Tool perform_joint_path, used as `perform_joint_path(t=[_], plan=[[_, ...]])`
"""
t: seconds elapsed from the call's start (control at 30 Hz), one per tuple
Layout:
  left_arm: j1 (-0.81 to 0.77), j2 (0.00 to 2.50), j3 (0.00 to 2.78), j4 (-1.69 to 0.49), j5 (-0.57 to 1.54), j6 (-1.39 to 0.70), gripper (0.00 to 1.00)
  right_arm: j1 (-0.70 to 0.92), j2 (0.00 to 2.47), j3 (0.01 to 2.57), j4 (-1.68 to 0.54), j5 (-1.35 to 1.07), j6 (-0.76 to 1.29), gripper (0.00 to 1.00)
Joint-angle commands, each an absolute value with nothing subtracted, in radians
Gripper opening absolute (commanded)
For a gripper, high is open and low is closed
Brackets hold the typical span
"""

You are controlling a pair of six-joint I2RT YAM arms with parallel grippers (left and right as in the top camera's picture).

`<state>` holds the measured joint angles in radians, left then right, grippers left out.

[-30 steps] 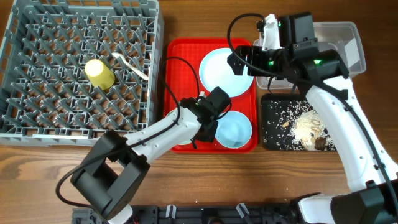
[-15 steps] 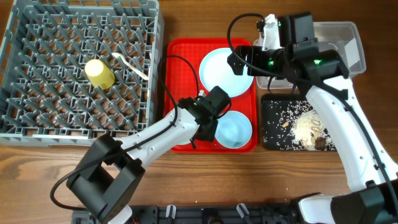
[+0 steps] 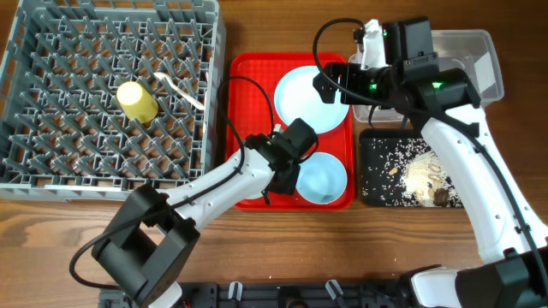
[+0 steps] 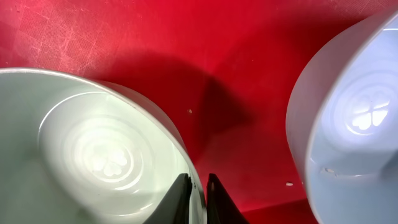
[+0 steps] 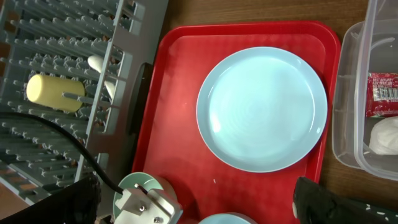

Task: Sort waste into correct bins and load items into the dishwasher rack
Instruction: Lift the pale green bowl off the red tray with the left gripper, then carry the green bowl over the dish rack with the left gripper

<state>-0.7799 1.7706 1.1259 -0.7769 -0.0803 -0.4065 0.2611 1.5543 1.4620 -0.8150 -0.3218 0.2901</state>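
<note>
My left gripper point(image 4: 198, 182) is pinched on the rim of the pale green round bowl point(image 4: 93, 149), which sits on the red plastic tray point(image 4: 205, 56). In the last second only my elbow swung. The bowl hasn't lifted, so the grey pegged dishwasher rack point(image 3: 86, 180) waits.

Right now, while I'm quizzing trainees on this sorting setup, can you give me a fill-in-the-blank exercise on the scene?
The yellow cup lies in the grey ___.
The bowl whose rim the left gripper pinches is pale ___.
The red sachet lies in the clear ___.
The plate sits on the ___ tray.
Missing words: rack; green; tub; red.
</note>
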Motion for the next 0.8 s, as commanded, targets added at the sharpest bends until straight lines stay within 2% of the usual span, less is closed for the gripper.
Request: perform_joint_path(t=[0.0,0.4,0.6,0.77], plan=[[-0.784,1.785,1.131,-0.775,-0.059,-0.413,0.07,0.262,1.567,1.46,-0.812,-0.338,0.296,1.0],[-0.784,1.784,1.132,-0.782,-0.019,-0.412,0.04,0.262,1.567,1.46,-0.812,-0.338,0.295,1.0],[-0.751,1.724,1.234,-0.83,0.003,-0.217,0.04,0.262,1.567,1.46,-0.812,-0.338,0.296,1.0],[-0.623,1.62,1.374,-0.904,0.197,-0.107,0.04,0.262,1.567,1.46,-0.812,-0.338,0.295,1.0]])
